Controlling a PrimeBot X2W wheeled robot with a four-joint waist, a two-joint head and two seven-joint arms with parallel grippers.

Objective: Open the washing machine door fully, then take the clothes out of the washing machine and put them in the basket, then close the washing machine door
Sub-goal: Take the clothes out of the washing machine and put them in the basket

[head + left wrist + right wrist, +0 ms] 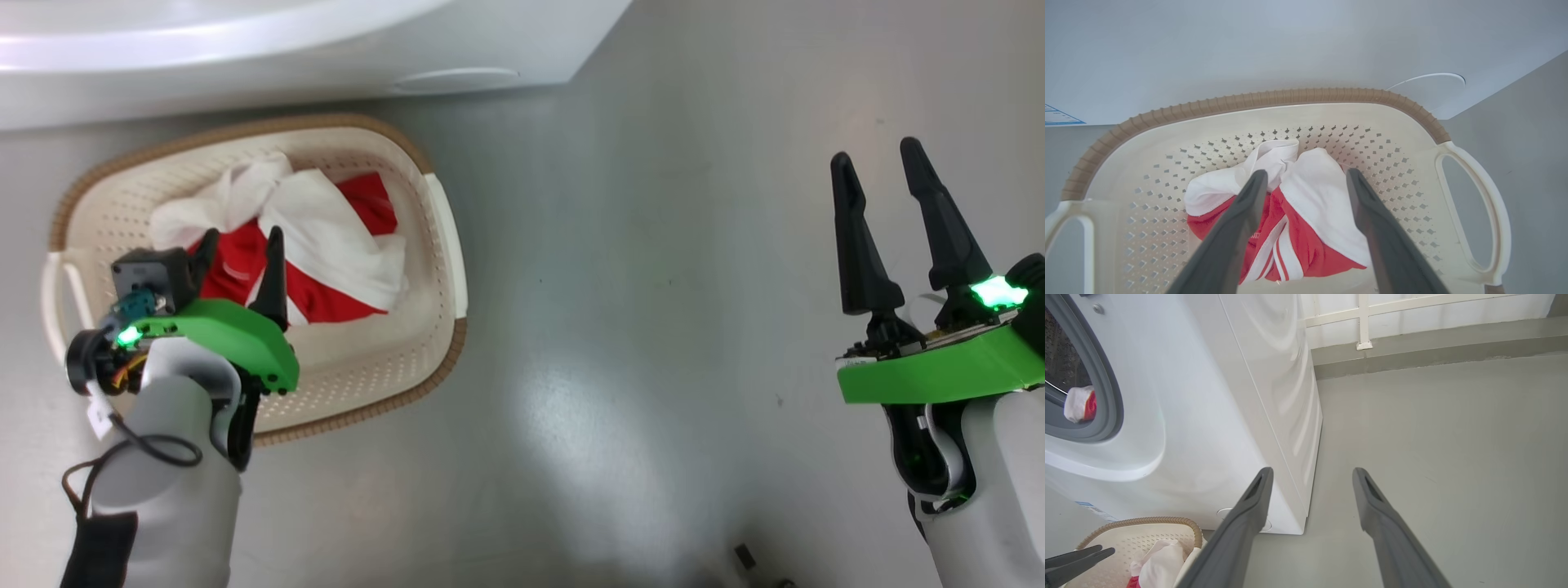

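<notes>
Head view: small cream perforated plastic basket with a brown woven-look rim sits on smooth grey floor, just before the big white boxy washing machine; soft crumpled red-and-white clothes lie inside it; left gripper hangs over them; right gripper is well aside, fingers spread, empty.
Left wrist view: dark tapered fingers stand apart over the heap, clamping nothing.
Right wrist view: red-and-white wad of fabric lies at the machine's grey rubber seal.

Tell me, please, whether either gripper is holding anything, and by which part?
Nothing is held. The left gripper is open, its fingers spread above the clothes lying in the basket; the right gripper is open over the floor.
</notes>
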